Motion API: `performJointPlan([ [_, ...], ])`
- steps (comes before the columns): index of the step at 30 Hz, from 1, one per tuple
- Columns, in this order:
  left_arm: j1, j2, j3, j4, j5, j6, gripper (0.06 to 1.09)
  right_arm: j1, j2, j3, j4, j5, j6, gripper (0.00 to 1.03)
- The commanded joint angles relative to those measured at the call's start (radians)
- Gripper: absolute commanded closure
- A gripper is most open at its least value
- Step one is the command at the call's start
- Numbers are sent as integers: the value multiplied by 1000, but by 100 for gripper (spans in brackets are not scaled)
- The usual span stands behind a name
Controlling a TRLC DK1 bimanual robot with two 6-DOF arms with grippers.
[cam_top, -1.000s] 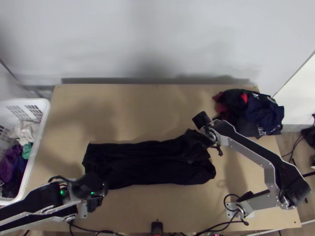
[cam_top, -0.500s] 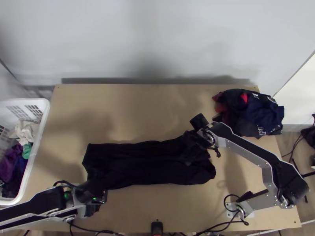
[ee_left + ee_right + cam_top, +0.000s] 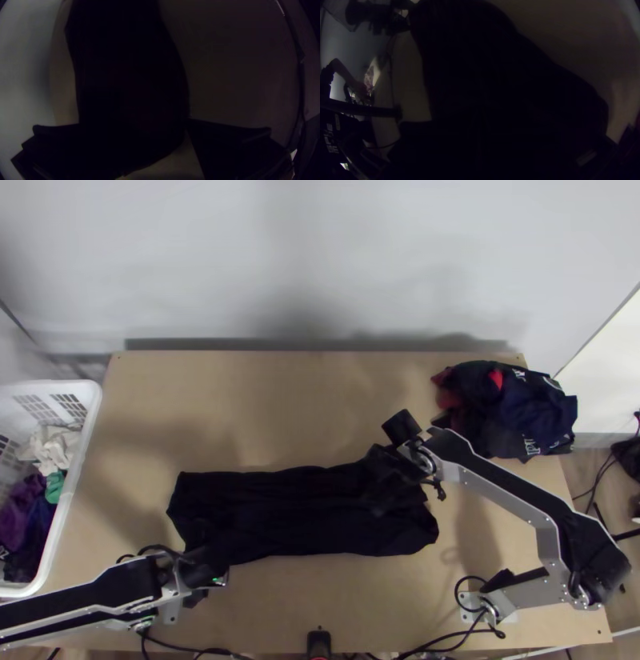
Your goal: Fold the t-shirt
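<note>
The black t-shirt (image 3: 296,512) lies as a long flattened strip across the table, somewhat rumpled at its right end; its layers cannot be made out. At its near left corner is my left gripper (image 3: 200,566); in the left wrist view the left gripper (image 3: 133,136) stands open over the dark cloth (image 3: 130,66), its fingers wide apart. My right gripper (image 3: 390,482) is at the shirt's right part, close on the cloth. In the right wrist view, the right gripper (image 3: 483,136) blends into the black fabric (image 3: 480,66), which hides any grip.
A white basket (image 3: 80,476) with loose clothes stands at the left edge. At the table's far right lies a heap of dark clothes (image 3: 512,412). Bare wood (image 3: 272,412) extends behind the shirt, and a small black device (image 3: 319,644) sits at the near edge.
My left arm has lowered toward the table, its gripper now at the shirt's near left corner. The right arm's wrist has moved slightly left. The shirt lies nearly unchanged.
</note>
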Motion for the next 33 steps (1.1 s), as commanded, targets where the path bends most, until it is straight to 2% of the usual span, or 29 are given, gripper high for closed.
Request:
performJointPlan([
  [1,31,27,-30,58,-89,3,11,29,-13,-5,0,0,24,100],
  [12,88,81,-44,121,-104,3,11,49,-11,-56,46,1,66,100],
  [21,180,98,-53,165,-103,22,11,20,12,-119,97,9,61,100],
  [28,213,119,-68,203,-101,28,11,48,30,-120,125,7,70,100],
  [33,261,162,-65,237,-61,35,10,58,38,-113,135,7,78,100],
])
